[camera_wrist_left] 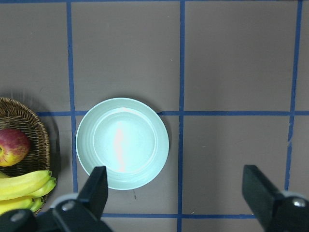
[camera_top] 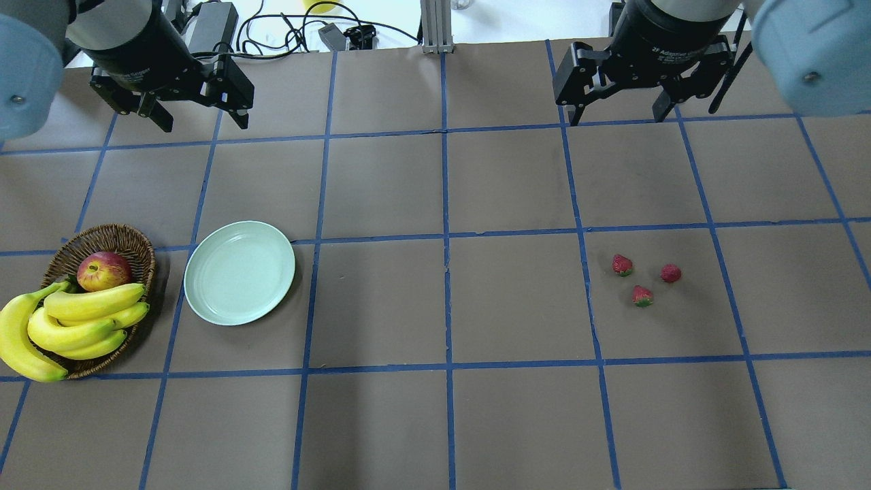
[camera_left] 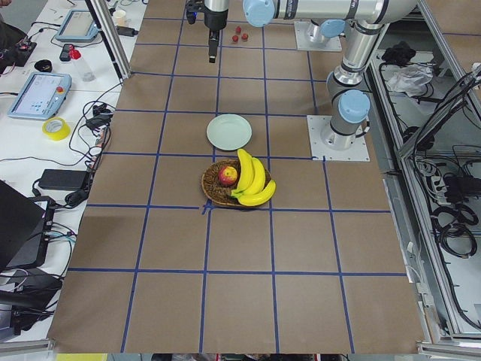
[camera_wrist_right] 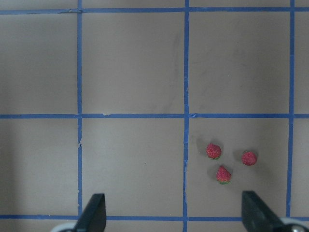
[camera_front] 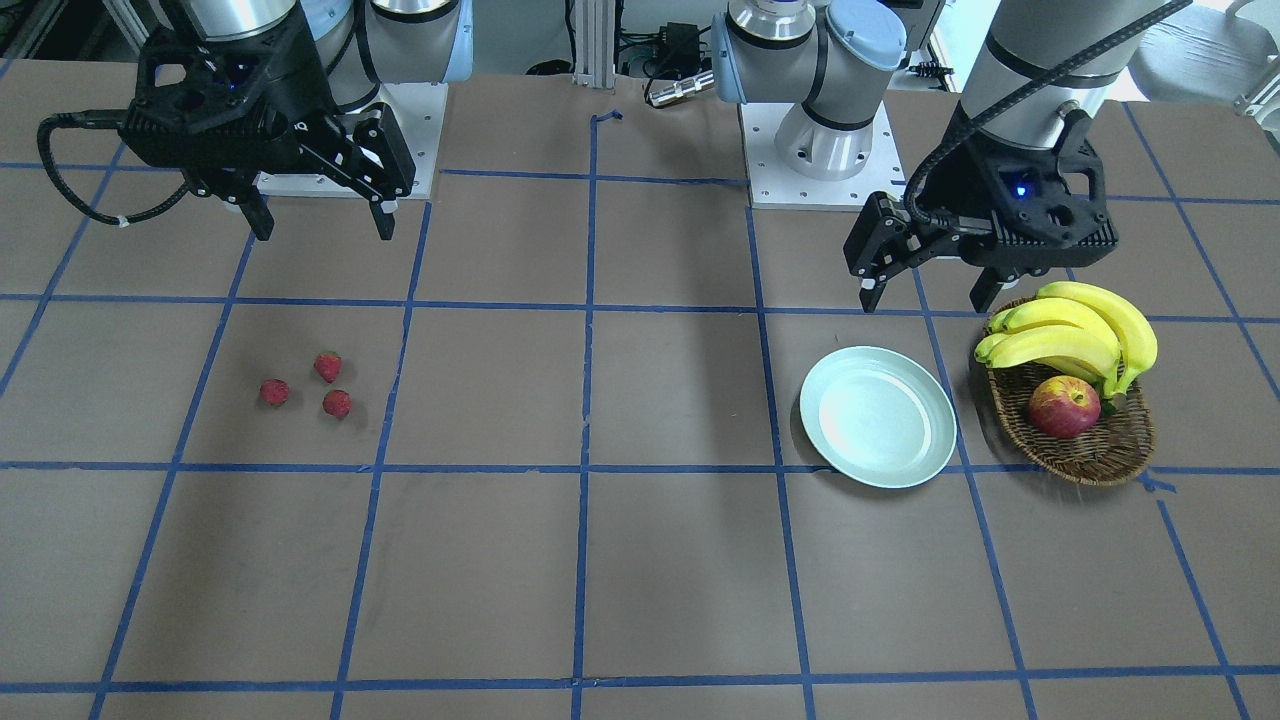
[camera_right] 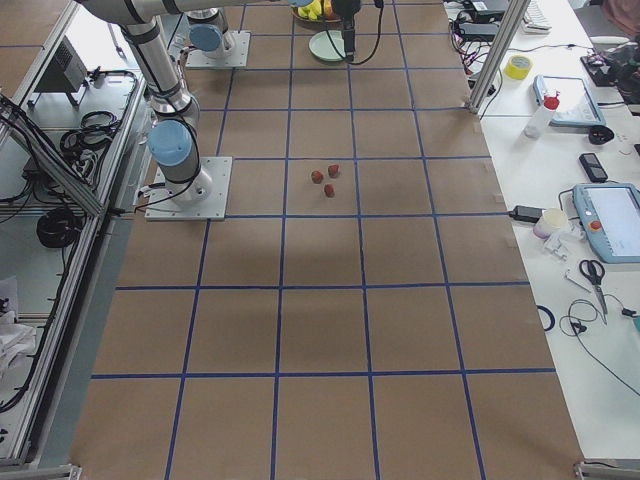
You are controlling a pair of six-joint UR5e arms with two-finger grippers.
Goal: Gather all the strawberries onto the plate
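Overhead exterior, table (camera_top: 381,422): brown top with a blue tape grid; everything sat in the band midway between the robot-side edge and the operators' edge.
Left gripper (camera_top: 205,126): hung high over the left half, jaws spread wide, gripping nothing.
Right gripper (camera_top: 616,120): up over the right half, jaws wide apart too.
Basket (camera_top: 139,248): brown wicker, nearest the left end, just beside the plate.
Bananas (camera_top: 75,320): yellow bunch across the basket, overhanging its rim.
Plate (camera_top: 239,272): mint green, flat on the left half.
Apple (camera_top: 103,270): in the basket, against the bananas.
Strawberries (camera_top: 642,296): three in a loose triangle on the right half, well apart from the plate.
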